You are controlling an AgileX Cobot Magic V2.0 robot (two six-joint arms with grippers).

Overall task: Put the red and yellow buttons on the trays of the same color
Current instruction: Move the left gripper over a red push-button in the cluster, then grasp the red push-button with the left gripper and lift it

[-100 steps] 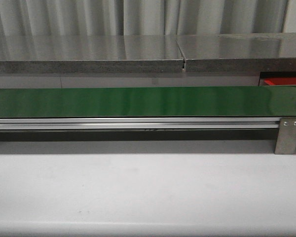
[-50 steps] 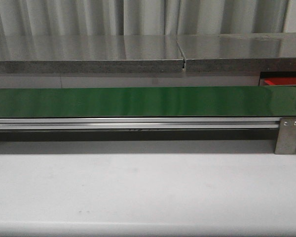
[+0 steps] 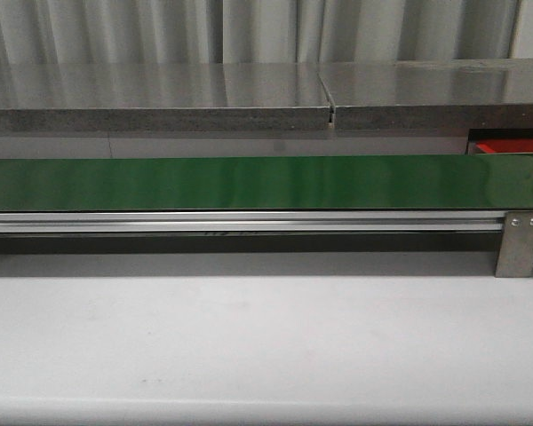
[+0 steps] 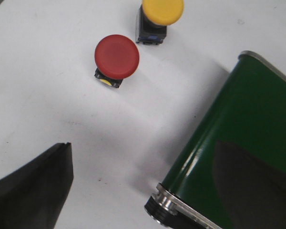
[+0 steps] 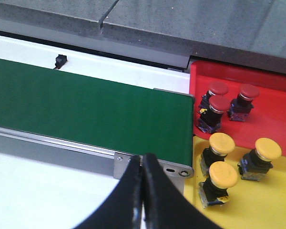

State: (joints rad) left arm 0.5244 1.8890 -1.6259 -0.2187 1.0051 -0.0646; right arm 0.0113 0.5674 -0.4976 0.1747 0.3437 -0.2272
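Right gripper (image 5: 142,191): fingers pressed together, nothing between, poised over near end of green conveyor belt (image 5: 86,107). Just past belt end, red tray (image 5: 276,109) carries three red buttons (image 5: 218,105), mushroom caps on dark bases. Adjoining yellow tray (image 5: 271,205) carries three yellow buttons (image 5: 223,175), same build.

Left gripper: only one dark finger (image 4: 31,191) in view, jaws open. Well apart on white table (image 4: 47,86): loose red button (image 4: 116,57), loose yellow button (image 4: 159,14) just beside, both upright.
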